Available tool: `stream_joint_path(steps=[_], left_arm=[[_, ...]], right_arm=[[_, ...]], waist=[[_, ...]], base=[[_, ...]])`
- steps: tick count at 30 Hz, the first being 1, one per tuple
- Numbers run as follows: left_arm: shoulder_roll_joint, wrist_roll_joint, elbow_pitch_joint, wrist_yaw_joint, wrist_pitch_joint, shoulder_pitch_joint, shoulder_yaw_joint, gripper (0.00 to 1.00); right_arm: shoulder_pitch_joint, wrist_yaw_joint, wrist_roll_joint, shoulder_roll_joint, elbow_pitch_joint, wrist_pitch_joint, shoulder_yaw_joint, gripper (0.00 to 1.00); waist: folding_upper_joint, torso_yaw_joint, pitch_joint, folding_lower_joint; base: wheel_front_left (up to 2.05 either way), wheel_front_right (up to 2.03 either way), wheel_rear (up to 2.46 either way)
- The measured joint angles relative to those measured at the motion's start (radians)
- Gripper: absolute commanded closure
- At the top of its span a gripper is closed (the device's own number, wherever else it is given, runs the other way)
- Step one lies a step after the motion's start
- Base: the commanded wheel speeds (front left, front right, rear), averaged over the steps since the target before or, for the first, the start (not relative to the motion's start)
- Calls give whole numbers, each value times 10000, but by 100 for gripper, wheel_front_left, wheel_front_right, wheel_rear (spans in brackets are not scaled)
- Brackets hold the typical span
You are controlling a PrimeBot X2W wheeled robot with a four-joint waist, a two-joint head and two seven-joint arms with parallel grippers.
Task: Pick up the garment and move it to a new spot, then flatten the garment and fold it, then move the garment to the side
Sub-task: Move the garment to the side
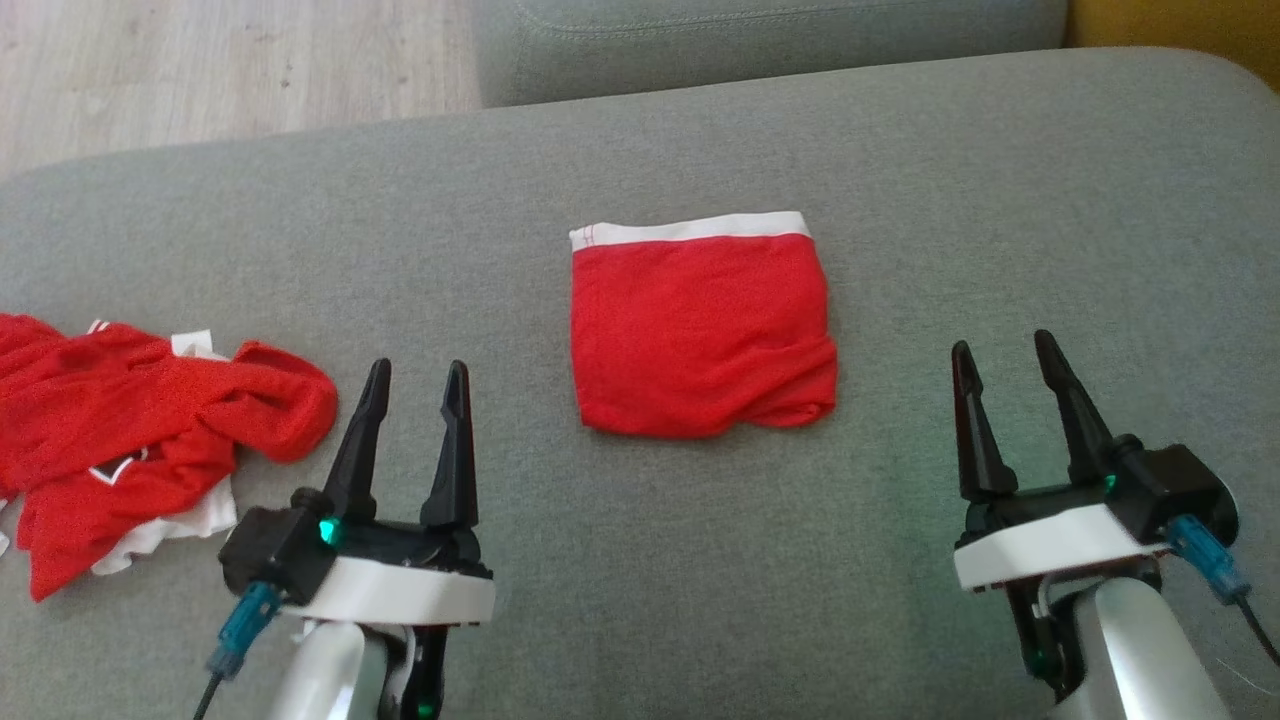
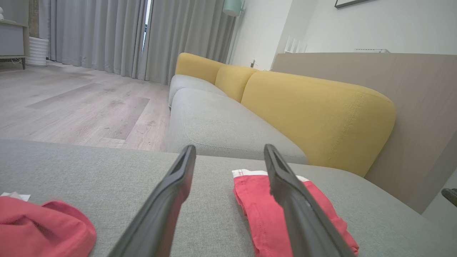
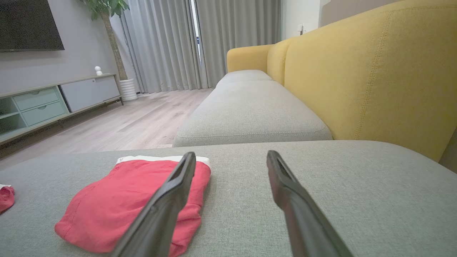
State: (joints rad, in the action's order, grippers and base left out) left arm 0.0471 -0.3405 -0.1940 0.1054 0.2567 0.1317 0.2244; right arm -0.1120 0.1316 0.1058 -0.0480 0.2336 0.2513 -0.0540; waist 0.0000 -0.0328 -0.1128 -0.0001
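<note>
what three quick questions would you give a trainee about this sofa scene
1. True or false: the folded red shorts lie on the grey seat cushion with the white waistband on the side away from the robot.
2. The crumpled red pile lies to the robot's: A) left B) right C) far side, beyond the shorts.
3. Fill in: both arms' jaws stand ____, holding nothing.

Key: 1 true; 2 A; 3 open.
</note>
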Motion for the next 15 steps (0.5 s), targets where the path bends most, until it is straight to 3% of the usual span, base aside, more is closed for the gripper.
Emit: stream_joint_path(steps=[6,10,15], left_arm=[[0,0,8,0,0,15,73,0],[0,-2,6,0,0,116,284,0],[-4,-58,-38,2,0,479,433,0]], right_arm=[[-78,0,-63,2,136,0,96,0],[-576,0,-792,0,792,-165,190,0],[-1578,0,-759,-4,1613,-769,259,0]], waist=[[0,175,-175,0],[0,374,-490,1],[0,808,-866,2]], base=[[0,0,0],[0,0,0],[0,0,0]])
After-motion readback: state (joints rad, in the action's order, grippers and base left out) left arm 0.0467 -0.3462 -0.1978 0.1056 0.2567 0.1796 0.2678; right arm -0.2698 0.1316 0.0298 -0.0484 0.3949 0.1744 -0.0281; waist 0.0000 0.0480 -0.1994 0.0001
